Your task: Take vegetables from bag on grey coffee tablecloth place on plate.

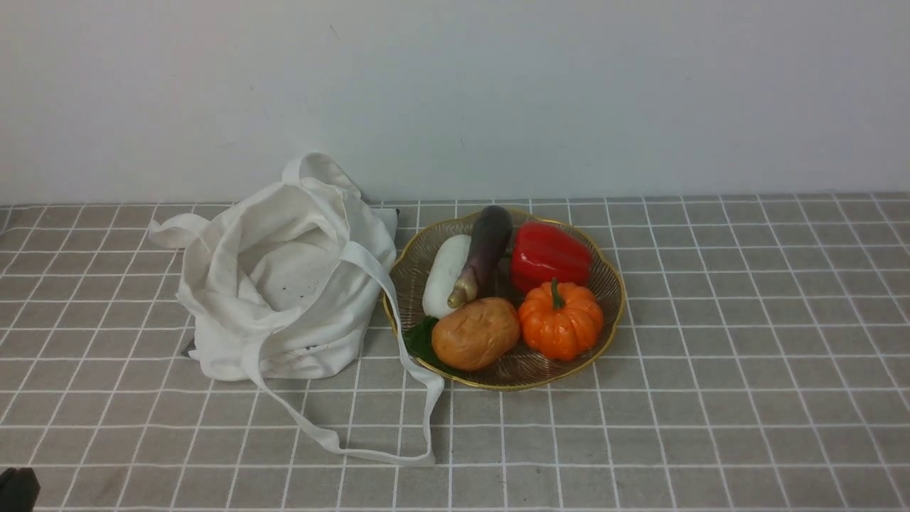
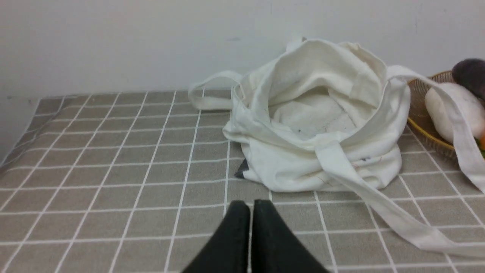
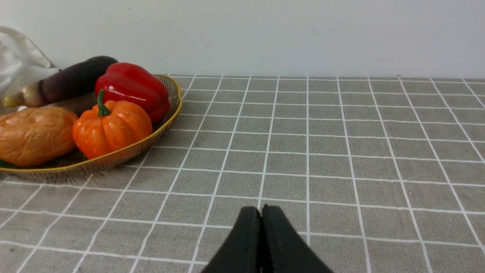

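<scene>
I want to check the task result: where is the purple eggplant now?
In the front view the eggplant lies on the plate, right of the bag, between the white radish and the red pepper.

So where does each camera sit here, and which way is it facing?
Front: between the arms, looking forward at the off-white cloth bag and ribbed gold-rimmed plate.
Left wrist: low over the grid tablecloth, facing the bag; shut left gripper shows.
Right wrist: low, plate at one side; shut right gripper shows.
All three share the plate.
</scene>
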### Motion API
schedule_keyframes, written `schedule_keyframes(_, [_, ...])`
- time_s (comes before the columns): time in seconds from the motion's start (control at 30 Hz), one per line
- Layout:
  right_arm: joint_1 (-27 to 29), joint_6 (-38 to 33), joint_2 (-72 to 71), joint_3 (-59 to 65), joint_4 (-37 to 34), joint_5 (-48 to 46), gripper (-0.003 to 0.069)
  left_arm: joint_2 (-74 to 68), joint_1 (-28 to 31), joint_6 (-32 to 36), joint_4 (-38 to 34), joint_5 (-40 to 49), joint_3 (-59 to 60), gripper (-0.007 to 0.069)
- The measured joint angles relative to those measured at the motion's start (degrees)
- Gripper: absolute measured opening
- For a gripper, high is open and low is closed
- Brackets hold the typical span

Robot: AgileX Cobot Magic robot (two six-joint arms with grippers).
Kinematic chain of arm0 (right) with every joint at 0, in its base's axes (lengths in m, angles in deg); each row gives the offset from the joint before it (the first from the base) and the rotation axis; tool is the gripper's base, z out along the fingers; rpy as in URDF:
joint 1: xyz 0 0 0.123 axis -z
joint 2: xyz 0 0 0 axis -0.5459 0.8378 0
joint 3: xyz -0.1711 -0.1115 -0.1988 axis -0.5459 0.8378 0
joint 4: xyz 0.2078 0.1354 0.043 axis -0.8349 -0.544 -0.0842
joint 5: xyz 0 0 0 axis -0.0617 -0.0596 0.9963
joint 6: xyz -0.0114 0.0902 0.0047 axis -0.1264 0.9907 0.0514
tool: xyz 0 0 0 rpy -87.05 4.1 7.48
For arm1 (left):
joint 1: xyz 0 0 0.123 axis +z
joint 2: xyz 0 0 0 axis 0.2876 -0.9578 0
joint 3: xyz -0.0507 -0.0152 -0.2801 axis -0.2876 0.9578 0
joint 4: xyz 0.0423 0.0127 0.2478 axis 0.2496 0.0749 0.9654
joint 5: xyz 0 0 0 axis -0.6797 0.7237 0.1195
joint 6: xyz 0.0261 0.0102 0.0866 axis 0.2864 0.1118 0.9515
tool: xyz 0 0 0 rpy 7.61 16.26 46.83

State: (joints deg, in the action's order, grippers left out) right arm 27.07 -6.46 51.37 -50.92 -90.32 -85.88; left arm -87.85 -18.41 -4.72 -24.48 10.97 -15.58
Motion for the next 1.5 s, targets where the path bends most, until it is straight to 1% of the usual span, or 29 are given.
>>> schedule_keyframes(0.13, [0.0, 0.0, 0.0, 0.0, 0.0, 0.0, -0.0015, 1.38, 0.0, -0.29, 0.0, 5.49, 0.05, -0.0005])
schedule_keyframes(0.27, [0.0, 0.0, 0.0, 0.0, 0.0, 0.0, -0.0015, 1.38, -0.06, -0.35, -0.06, 6.93, 0.1, -0.0005])
schedule_keyframes(0.73, [0.0, 0.0, 0.0, 0.0, 0.0, 0.0, -0.0015, 1.38, -4.99, -0.41, -0.25, 7.19, 0.1, -0.0005])
schedule_keyframes(1.5, [0.0, 0.0, 0.0, 0.0, 0.0, 0.0, -0.0015, 1.38, -5.19, -0.76, -0.3, 7.27, 0.1, -0.0005])
